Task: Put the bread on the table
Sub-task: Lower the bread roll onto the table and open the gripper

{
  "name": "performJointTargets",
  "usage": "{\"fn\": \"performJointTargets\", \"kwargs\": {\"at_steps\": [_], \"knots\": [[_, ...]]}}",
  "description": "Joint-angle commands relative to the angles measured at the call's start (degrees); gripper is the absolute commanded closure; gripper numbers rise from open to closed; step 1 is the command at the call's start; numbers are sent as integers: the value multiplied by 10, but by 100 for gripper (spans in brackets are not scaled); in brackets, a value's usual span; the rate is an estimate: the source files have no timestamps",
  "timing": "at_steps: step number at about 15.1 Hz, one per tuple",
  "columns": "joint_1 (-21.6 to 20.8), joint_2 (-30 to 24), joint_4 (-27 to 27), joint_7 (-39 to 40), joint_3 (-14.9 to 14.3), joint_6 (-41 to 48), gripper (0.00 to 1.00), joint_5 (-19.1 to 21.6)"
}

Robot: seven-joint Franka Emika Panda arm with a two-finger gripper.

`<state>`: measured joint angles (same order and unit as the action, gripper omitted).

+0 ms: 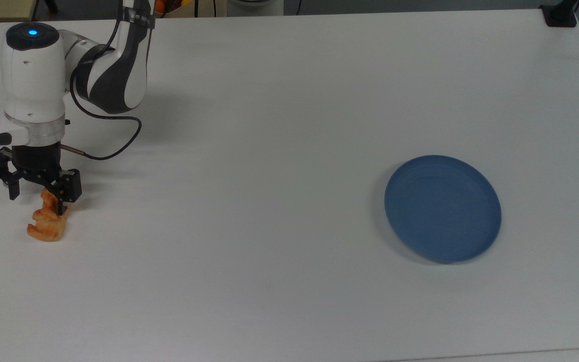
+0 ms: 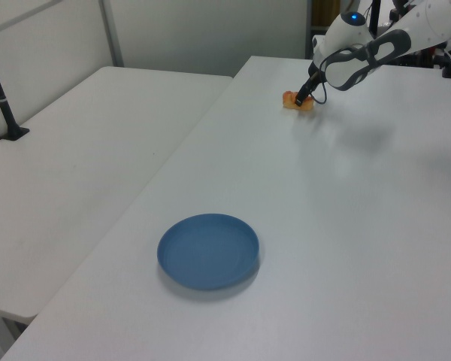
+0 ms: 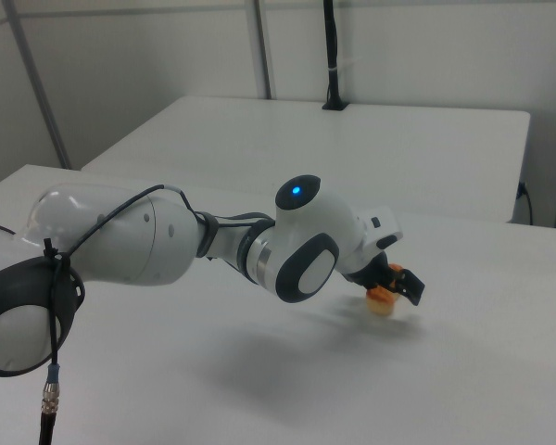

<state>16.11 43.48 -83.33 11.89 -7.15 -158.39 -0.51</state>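
Note:
The bread (image 1: pixel 47 225) is a small golden-orange roll lying on the white table (image 1: pixel 269 125) near the top view's left edge. My gripper (image 1: pixel 39 192) hangs just over its far end, open, with the black fingers (image 1: pixel 70 191) spread to either side and not pressing it. In the left view the bread (image 2: pixel 295 101) sits at the far end of the table (image 2: pixel 361 226), with the gripper (image 2: pixel 307 93) right above it. From the right view, the bread (image 3: pixel 381 298) peeks out beneath the gripper (image 3: pixel 397 283) on the table (image 3: pixel 463 371).
A round blue plate (image 1: pixel 443 208) with nothing on it rests on the top view's right side, far from the arm; the plate (image 2: pixel 208 251) is near the front in the left view. A black clamp (image 1: pixel 560 15) sits at the table's far right corner. A second white table (image 2: pixel 75 150) adjoins.

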Motion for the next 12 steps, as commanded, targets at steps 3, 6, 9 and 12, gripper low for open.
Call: {"fn": "performJointTargets", "kwargs": {"at_steps": [3, 6, 9, 12], "knots": [[-10, -16, -4, 30, -25, -3, 0, 16], [-12, -52, -11, 24, -23, 3, 0, 57], [-44, -88, -26, -22, -23, 64, 0, 78], [-62, -145, -30, -91, -18, 164, 0, 70]]}}
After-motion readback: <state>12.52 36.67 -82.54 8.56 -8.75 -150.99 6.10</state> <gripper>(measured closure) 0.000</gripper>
